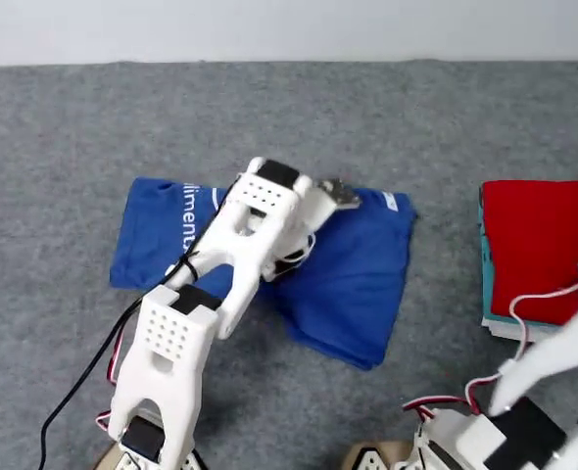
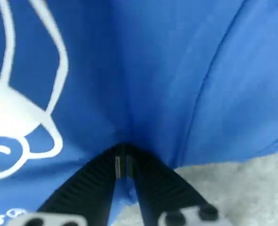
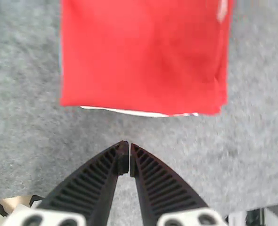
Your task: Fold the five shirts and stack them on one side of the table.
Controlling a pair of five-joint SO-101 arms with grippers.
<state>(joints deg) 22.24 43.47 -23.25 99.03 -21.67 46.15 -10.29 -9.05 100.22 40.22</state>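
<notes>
Blue shirt, rumpled, in ribbed left end effector.

A grey felt mat spreads wide (a tan strip of board shows at its near edge); a pale wall stands behind.

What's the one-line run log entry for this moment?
left gripper: shut on blue shirt | right gripper: shut, empty | red shirt: tops folded stack
</notes>
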